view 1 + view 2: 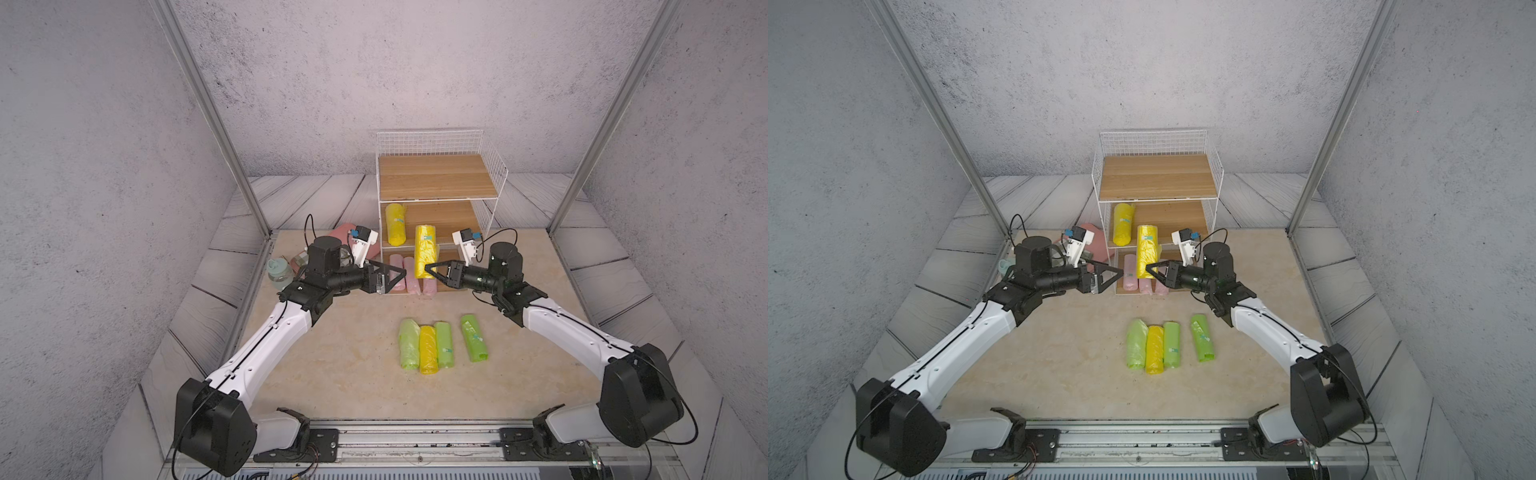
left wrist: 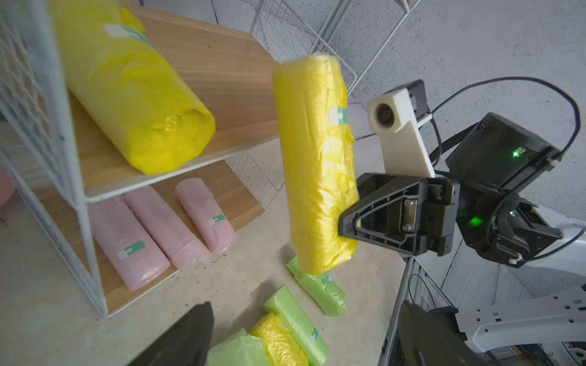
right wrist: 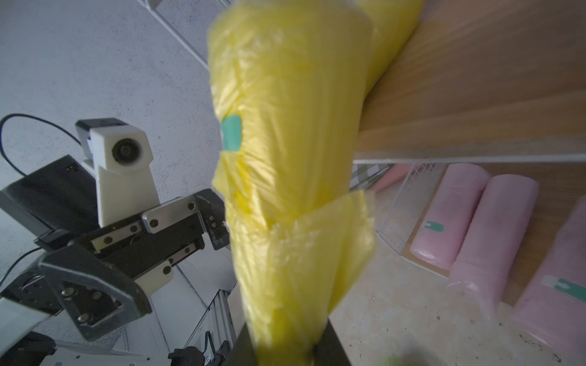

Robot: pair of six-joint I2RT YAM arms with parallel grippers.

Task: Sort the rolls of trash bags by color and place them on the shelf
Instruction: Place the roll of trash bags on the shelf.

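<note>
My right gripper (image 1: 430,271) pinches a yellow roll (image 1: 425,249) upright by its lower end before the shelf (image 1: 436,174); my left gripper (image 1: 397,276), jaws wide and empty, faces it.

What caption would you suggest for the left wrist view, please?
Right gripper holds a yellow roll in front of the shelf.
</note>
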